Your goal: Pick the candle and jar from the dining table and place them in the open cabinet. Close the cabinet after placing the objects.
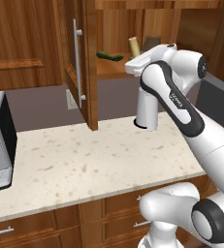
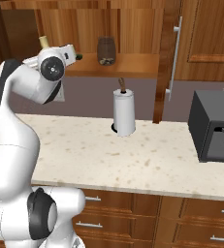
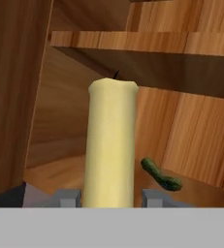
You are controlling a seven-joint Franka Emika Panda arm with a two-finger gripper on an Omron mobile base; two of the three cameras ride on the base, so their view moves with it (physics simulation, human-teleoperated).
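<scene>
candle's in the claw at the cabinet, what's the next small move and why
Probably ease the candle forward and down onto the cabinet shelf, then open. The claw grips it upright at the open front, above the bare wood, with the small green thing lying off to one side.

The candle (image 1: 133, 46) is still in the claw at the cabinet (image 1: 88, 63) (door open).
</scene>
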